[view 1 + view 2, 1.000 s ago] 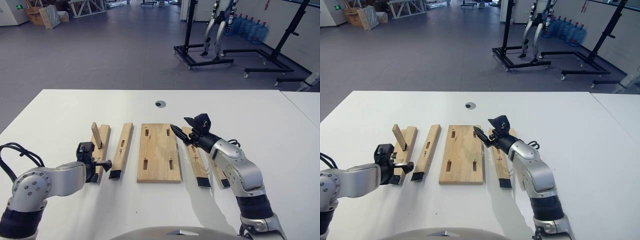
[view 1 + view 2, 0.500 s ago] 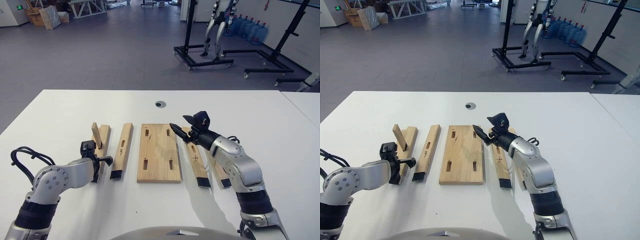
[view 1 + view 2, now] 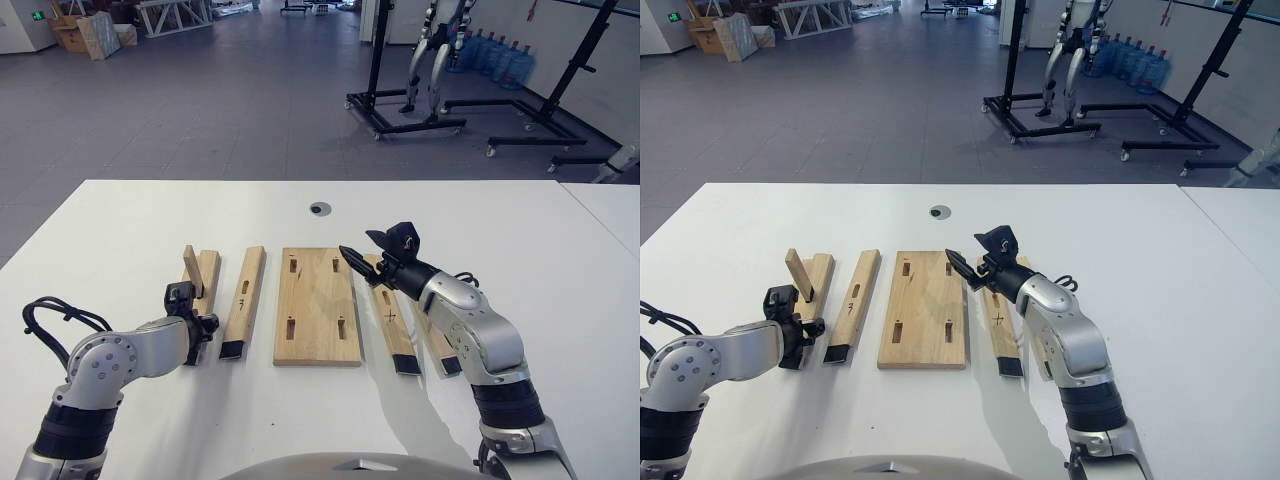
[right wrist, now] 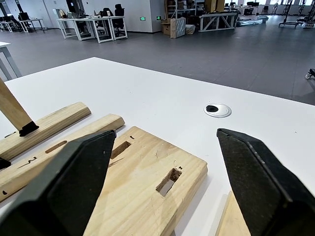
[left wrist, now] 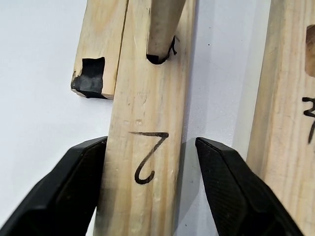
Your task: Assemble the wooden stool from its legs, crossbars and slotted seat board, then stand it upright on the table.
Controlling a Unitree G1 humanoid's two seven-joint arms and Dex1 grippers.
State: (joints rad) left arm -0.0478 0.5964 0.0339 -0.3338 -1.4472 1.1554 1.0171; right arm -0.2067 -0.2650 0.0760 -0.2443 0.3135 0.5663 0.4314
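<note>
Left gripper (image 5: 150,160): fingers spread, straddling numbered stool leg (image 5: 147,113). Right gripper (image 3: 358,246): spread, over slotted seat board (image 3: 317,305), far right corner.

White table (image 3: 120,230), cable grommet (image 3: 320,208) near its far edge. Grey tiled floor (image 3: 230,100) beyond, with black wheeled frames (image 3: 400,115) and blue water bottles (image 3: 497,55) to the right, cardboard boxes (image 3: 85,30) to the left. Desks (image 4: 93,27) and office chairs (image 4: 118,10) by a white wall (image 4: 140,7).

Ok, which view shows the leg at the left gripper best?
Left wrist view: the leg sits close up between the left gripper's open fingers. Eye views show it small, near end behind that gripper; right wrist view shows it far off.
</note>
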